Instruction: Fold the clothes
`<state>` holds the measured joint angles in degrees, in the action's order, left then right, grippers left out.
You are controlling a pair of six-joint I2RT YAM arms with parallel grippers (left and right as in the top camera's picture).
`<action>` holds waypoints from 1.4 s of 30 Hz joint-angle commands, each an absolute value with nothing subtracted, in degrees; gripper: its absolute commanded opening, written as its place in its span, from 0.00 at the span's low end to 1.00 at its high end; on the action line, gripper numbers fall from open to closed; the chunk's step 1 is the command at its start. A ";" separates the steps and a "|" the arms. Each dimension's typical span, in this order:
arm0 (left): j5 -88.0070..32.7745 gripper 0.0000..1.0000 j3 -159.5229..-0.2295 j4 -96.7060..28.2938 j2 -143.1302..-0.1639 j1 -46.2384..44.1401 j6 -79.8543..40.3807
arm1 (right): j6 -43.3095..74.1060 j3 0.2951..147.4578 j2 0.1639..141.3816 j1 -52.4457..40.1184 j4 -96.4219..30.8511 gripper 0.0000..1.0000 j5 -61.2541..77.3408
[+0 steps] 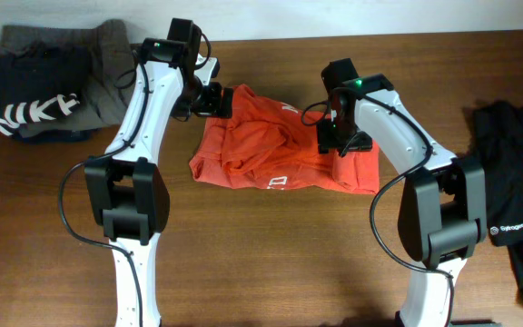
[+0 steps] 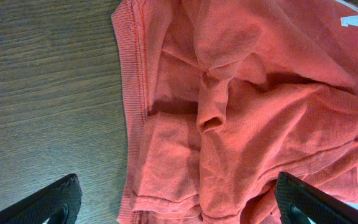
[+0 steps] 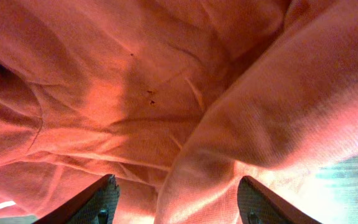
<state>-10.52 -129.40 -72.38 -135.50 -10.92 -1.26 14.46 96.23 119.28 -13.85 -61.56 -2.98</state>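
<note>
The red-orange shirt lies crumpled in the middle of the wooden table, its white lettering near the front edge. My left gripper is open over the shirt's back left corner; in the left wrist view its jaws straddle a ribbed hem and folded sleeve. My right gripper is open over the shirt's right side; in the right wrist view a thick fold of fabric lies between the jaws.
A pile of dark and grey clothes with white lettering sits at the back left. A black garment lies at the right edge. Bare wooden table shows in front.
</note>
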 commanded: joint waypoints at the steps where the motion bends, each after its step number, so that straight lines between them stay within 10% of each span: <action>1: -11.14 0.99 -130.21 -72.51 -134.13 -10.79 -0.38 | 17.96 99.72 115.98 -12.47 -62.96 0.65 -3.27; 9: -11.16 0.99 -130.21 -72.86 -134.13 -10.79 -0.38 | 18.57 101.23 106.96 -4.45 -67.68 0.64 -3.29; 27: -11.16 0.99 -130.21 -72.86 -134.13 -10.79 -0.38 | 23.49 101.16 106.06 3.27 -79.81 0.05 -3.73; 42: -11.16 0.99 -130.21 -71.94 -134.13 -10.79 -0.38 | 29.17 100.75 106.52 3.40 -76.31 0.04 -7.97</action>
